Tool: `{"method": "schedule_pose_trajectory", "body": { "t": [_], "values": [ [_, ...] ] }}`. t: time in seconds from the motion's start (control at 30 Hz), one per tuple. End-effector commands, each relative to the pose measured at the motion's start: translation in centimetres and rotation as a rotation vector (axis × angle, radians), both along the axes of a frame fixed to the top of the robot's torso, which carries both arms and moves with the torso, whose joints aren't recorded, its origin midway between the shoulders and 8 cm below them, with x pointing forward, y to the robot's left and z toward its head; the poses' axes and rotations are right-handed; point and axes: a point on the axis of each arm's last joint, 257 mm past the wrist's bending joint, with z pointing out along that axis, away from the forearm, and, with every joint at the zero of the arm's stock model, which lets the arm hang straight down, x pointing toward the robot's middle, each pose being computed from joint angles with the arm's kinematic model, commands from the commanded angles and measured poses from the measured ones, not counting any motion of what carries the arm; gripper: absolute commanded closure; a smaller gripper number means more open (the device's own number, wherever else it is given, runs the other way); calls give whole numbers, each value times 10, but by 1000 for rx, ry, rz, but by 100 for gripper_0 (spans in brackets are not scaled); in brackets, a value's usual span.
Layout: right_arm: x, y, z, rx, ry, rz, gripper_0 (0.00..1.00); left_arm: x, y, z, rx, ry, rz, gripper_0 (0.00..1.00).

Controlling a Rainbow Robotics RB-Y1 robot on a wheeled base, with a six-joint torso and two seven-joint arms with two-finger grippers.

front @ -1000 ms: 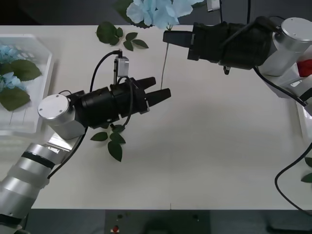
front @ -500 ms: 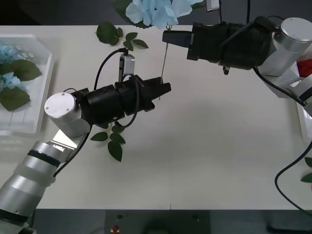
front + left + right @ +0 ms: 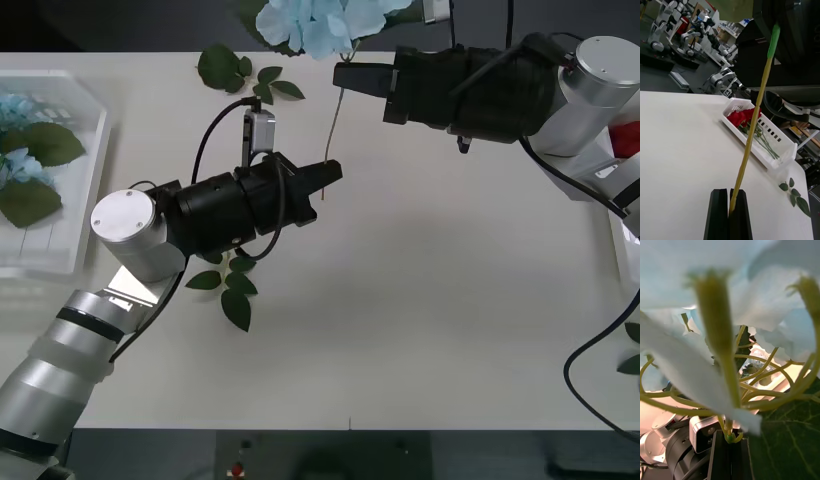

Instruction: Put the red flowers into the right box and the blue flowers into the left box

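Note:
A blue flower [image 3: 320,20] hangs over the table's far edge, its thin stem [image 3: 335,125] running down from it. My right gripper [image 3: 345,78] is shut on the stem's top, just under the pale petals [image 3: 696,352]. My left gripper [image 3: 328,172] is shut on the stem's lower end [image 3: 752,135], the fingers [image 3: 738,213] pressed together around it. More blue flowers [image 3: 20,110] lie in the left box [image 3: 60,250]. Red flowers [image 3: 741,117] lie in the right box [image 3: 763,155], which sits at the table's right edge [image 3: 622,255].
Loose green leaf sprigs lie on the table: one at the far side [image 3: 235,70], one under my left arm [image 3: 230,290], and one near the right box [image 3: 795,193]. The table's middle and front are bare white surface.
My left gripper was open at the stem's lower end; it shut on it. The right arm has stayed in place.

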Motion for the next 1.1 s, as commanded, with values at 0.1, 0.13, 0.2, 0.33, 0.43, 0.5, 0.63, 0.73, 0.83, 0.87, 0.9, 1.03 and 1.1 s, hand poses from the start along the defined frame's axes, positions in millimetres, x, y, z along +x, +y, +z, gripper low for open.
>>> {"method": "schedule_pose_trajectory", "body": {
  "t": [0.1,0.13,0.2,0.33,0.43,0.5,0.63,0.73,0.83,0.87,0.9,1.03,1.1],
  "values": [
    [-2,-5,13,-43,-96,-4,54,5,25,32,10,9,-32,100],
    [-1,-9,12,-56,-105,-12,44,4,31,35,18,25,-42,100],
    [0,-15,13,-70,-119,-19,29,0,41,40,26,59,-59,100],
    [-3,-24,15,-102,-158,-15,11,-6,71,52,36,140,-76,100],
    [-3,-34,15,-136,-189,-20,8,-8,98,61,27,195,-76,100],
    [-5,-39,15,-149,-196,-18,7,-8,112,64,24,214,-66,100],
    [-11,-57,5,-213,-194,1,7,-1,166,64,71,257,17,100],
    [-17,-72,-6,-272,-188,21,7,2,208,61,126,289,85,100],
    [-23,-91,-20,-345,-178,30,7,7,261,56,199,329,202,100],
    [-24,-93,-23,-358,-176,33,7,9,271,56,216,329,225,100],
    [-26,-100,-28,-386,-173,35,7,10,291,54,248,334,270,100],
    [-28,-120,-51,-515,-198,38,7,16,340,52,350,326,402,100],
    [-29,-130,-61,-572,-207,44,7,21,369,56,431,299,502,100]
  ]
}}
